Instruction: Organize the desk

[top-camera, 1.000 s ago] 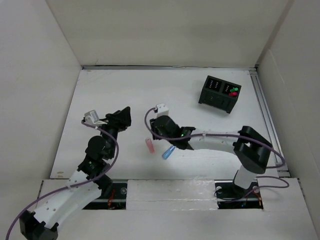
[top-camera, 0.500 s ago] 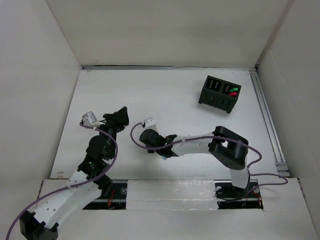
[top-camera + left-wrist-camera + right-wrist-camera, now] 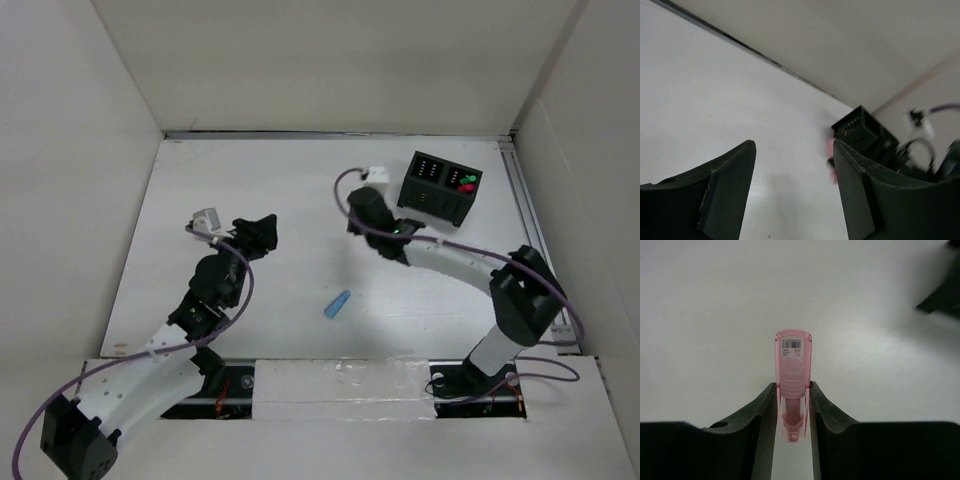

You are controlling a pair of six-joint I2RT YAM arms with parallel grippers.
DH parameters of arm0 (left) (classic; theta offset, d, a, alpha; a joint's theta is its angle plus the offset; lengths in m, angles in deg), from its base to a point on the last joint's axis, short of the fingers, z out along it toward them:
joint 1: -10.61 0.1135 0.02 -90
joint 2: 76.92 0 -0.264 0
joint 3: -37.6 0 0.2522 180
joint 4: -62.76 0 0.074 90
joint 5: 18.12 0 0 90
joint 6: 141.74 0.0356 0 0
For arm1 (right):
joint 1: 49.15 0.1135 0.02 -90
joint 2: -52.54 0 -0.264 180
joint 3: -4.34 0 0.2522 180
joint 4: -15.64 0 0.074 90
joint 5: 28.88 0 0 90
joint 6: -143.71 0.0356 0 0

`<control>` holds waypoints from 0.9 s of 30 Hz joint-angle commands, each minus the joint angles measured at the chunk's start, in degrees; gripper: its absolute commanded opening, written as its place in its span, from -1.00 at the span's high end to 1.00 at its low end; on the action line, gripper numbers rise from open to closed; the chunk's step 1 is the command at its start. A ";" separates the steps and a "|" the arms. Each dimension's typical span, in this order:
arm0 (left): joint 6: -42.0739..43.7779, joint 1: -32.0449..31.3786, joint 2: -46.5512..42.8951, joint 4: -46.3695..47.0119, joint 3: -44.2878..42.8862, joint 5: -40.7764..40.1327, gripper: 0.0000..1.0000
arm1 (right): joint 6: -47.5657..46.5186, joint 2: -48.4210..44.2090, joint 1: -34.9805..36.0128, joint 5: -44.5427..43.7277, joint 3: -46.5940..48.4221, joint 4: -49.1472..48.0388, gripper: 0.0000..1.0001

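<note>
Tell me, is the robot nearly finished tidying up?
Not quite. Done: some green and red pieces already sit in the black box. In hand: the right gripper holds a pink tube above the desk, near the box. Still to do: a blue tube lies on the desk, and the left gripper is open and empty.

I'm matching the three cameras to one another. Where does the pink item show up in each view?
Top external: not visible; the right gripper hides it, left of the black box.
Left wrist: pink item, a blur right of centre, beside the black box.
Right wrist: pink item at centre, clamped between the fingers.
Shared landmark: the black box, in top and left wrist views.
</note>
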 commanded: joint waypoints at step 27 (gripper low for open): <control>5.72 -0.80 11.34 1.12 -7.56 12.37 -0.23 | -7.91 6.26 -33.22 -0.94 20.17 3.44 -0.41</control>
